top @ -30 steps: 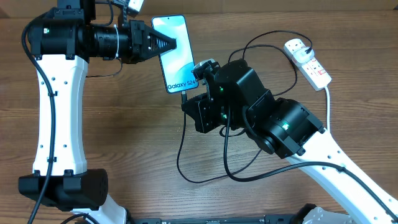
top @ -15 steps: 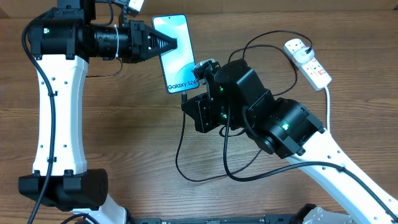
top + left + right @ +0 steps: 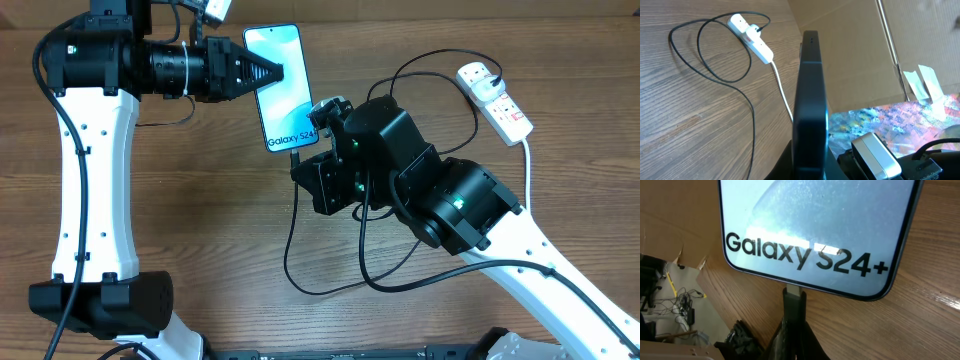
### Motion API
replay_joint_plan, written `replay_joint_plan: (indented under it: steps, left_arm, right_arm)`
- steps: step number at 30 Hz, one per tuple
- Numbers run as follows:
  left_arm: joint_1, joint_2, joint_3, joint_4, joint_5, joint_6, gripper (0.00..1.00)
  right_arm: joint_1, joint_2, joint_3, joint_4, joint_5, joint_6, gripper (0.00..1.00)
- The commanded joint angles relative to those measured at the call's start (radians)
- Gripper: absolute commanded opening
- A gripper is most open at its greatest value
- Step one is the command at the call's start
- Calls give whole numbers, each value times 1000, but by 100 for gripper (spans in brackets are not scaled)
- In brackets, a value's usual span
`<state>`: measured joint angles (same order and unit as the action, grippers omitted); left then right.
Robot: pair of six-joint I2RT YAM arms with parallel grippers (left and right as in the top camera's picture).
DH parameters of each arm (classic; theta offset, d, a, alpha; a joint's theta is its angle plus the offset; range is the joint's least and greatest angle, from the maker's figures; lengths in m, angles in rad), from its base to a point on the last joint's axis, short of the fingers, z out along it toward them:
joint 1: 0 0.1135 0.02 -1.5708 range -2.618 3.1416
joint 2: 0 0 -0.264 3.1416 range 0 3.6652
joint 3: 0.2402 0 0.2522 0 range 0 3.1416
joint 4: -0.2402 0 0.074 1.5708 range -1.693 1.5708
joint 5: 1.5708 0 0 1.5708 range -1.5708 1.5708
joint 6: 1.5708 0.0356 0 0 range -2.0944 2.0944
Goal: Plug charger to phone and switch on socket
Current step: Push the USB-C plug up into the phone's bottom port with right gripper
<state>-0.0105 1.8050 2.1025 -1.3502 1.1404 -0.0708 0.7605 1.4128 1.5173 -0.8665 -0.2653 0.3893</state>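
Phone [image 3: 283, 88] up at the far centre of the table [image 3: 200, 220], screen facing up, reading "Galaxy S24+"; charger [image 3: 292, 250] cable loops over the wood below it and runs off to the socket [image 3: 495, 100] at far right, a white plug on it; the bulky right arm [image 3: 450, 200] hides part of that cable; left gripper [image 3: 272, 72] clamped on the phone's left edge; right gripper [image 3: 794, 325] pinched tight on the connector, whose tip meets the phone's bottom edge.

Robotics lab, wood-grain table [image 3: 200, 200], cardboard screen [image 3: 850, 50], floor cables [image 3: 685, 302]
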Motion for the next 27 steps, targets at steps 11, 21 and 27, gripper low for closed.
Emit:
replay_joint_plan:
  steps: [11,21,27]
  left_arm:
    - [-3,2,11,-46,38,93,4]
    - [-4,2,11,-79,39,93,4]
    - [-4,2,11,-118,39,81,4]
  right_arm:
    - [-5,-22,16,51,18,7,4]
    - [-5,-22,16,81,19,24,4]
    - [-5,-20,16,108,22,27,4]
